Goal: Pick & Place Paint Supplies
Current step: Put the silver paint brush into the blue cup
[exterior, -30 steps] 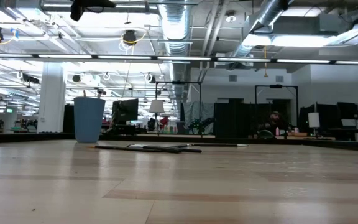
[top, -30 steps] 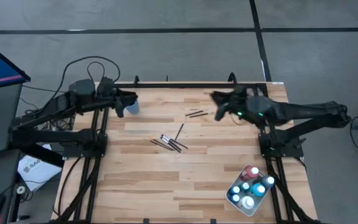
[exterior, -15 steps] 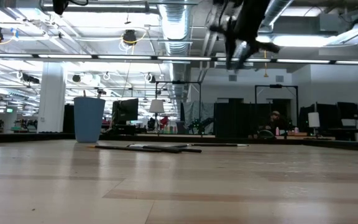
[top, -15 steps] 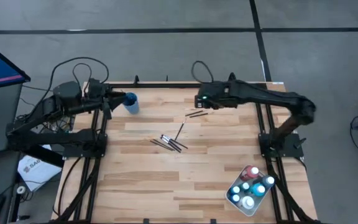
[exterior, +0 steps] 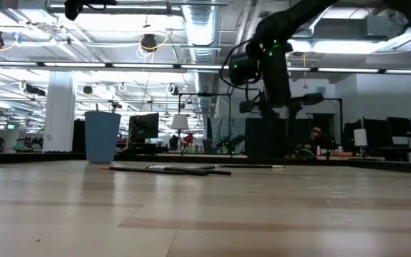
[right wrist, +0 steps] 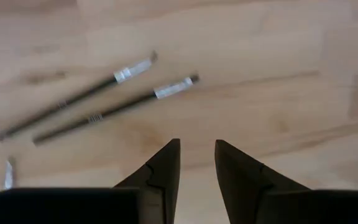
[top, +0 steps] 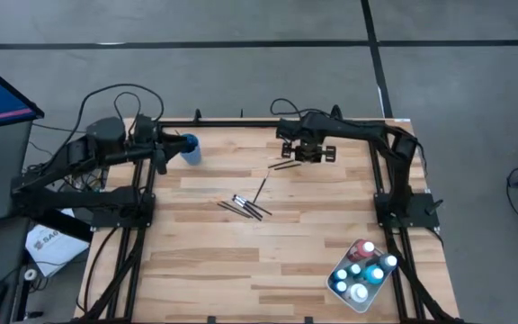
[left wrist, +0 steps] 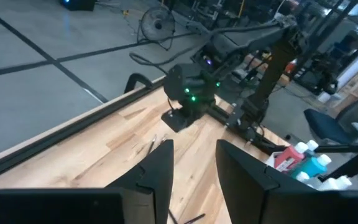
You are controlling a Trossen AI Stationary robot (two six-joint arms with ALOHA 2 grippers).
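Pale wooden plank desk [top: 268, 243], two dark arms reaching in from the sides.

Right gripper [top: 306, 151] hung over far-centre of desk, pointing straight down. Fingers [right wrist: 160, 171] parted by a narrow gap, nothing between them. Just beyond the fingertips in the wrist view: two thin dark-handled paintbrushes with silver ferrules [right wrist: 98, 102], lying side by side and nearly parallel, flat on the wood. Same pair in the overhead view just left of the gripper [top: 285, 165]. Judged: lining up for a top-down pinch on one brush; gap looks suited to a thin handle, but gripper not yet over either one.

Left gripper [top: 171, 142] held at far-left edge, high above the level of the blue round plastic cup [top: 190, 148], waiting. Fingers [left wrist: 157, 171] narrowly apart, empty. Probably parked there after a drop or ready to steady the cup; cannot confirm.

Loose cluster of more dark paintbrushes [top: 248, 205] mid-desk, crossing each other, one angled up toward the far pair. All clear of both grippers.

Small paint bottles, red, blue, teal and white [top: 362, 268], standing packed in the white rounded-corner tray [top: 333, 282] at near-right corner, well apart from the action.

Brushes lie flat, so a clean pick likely needs fingers square across the handle.
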